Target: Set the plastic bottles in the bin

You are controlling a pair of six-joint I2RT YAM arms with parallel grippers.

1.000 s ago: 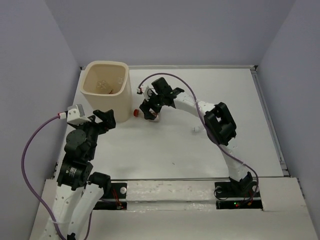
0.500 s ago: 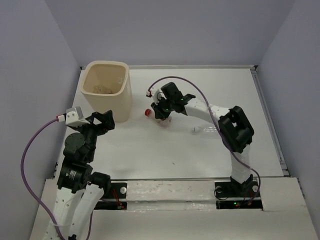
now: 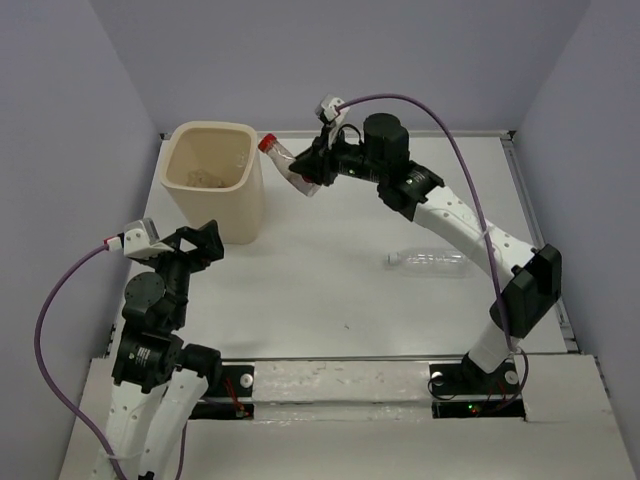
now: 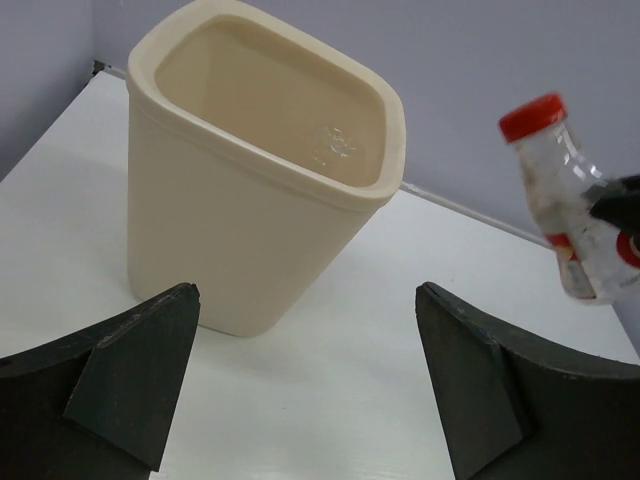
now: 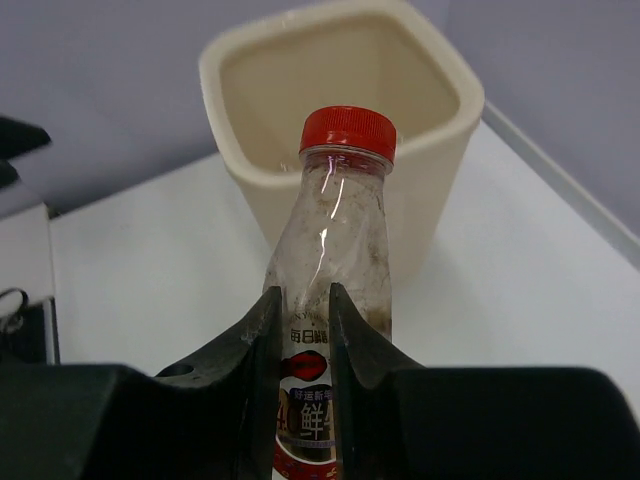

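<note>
The white tabletop (image 3: 330, 300) carried the bin (image 3: 238, 205) at far left and a clear bottle (image 3: 432, 262) lying at right. Your right tool (image 3: 316, 170) was clenched on a red-capped bottle (image 3: 288, 165), held aloft just beside the bin's rim. Your left tool (image 3: 203, 240) stood released near the bin.
</note>
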